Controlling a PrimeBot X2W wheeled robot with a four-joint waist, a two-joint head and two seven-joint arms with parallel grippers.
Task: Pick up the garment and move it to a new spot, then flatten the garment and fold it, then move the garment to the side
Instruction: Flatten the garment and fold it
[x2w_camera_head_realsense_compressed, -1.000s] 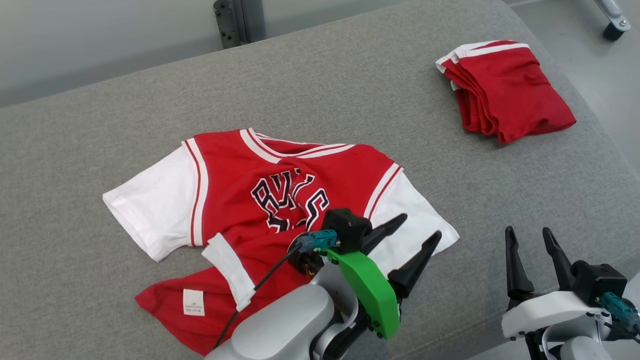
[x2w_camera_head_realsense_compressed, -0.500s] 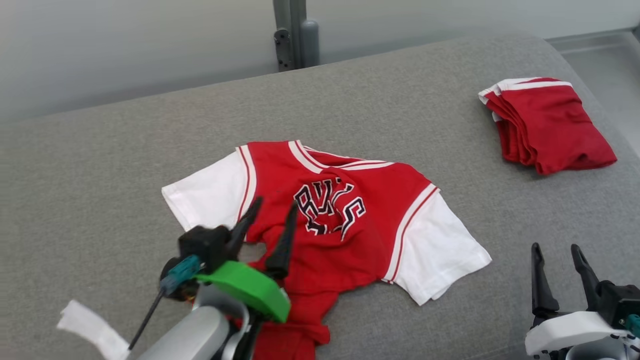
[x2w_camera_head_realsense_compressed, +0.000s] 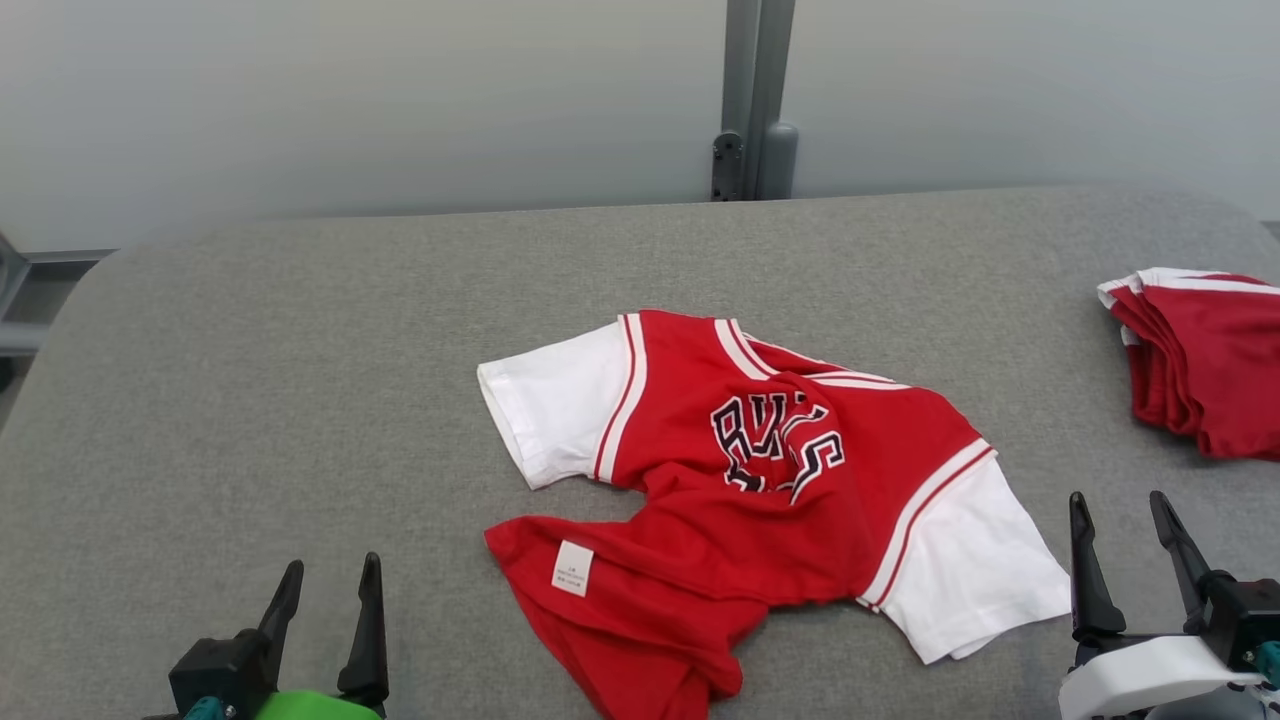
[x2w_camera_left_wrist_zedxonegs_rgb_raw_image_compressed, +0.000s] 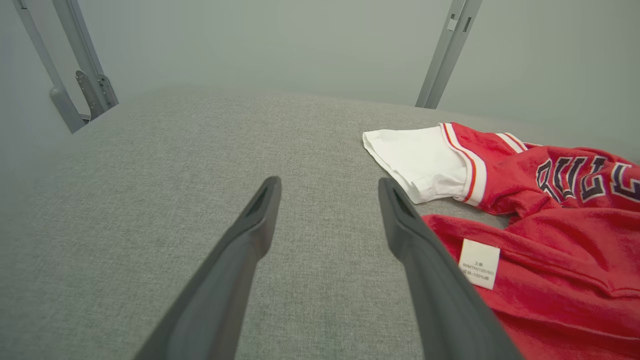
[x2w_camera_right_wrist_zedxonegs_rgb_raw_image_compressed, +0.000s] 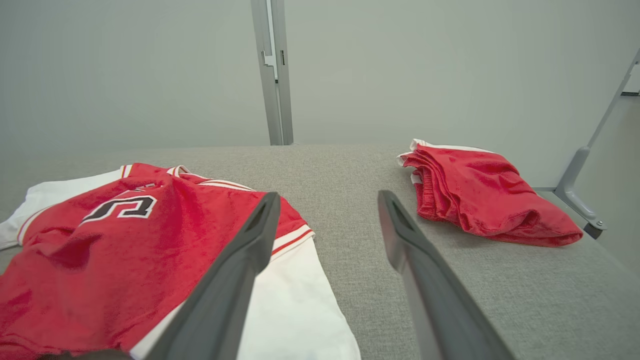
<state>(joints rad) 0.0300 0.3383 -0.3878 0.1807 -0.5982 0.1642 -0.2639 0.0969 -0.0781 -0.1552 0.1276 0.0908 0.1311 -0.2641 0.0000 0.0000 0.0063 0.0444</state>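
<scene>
Crumpled on the table (x2w_camera_head_realsense_compressed: 300, 350), central: Bulls jersey (x2w_camera_head_realsense_compressed: 780, 480), long axis sleeve to sleeve, far left toward near right corner. Spread wide and empty at the near edge: left fingers (x2w_camera_head_realsense_compressed: 368, 620) and right fingers (x2w_camera_head_realsense_compressed: 1085, 570), the right just beside a white sleeve.

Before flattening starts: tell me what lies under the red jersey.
The grey padded surface shows all around the red jersey, so it rests on that. Its lower hem is turned over, white label facing up. Anything beneath the crumpled cloth is covered.
</scene>
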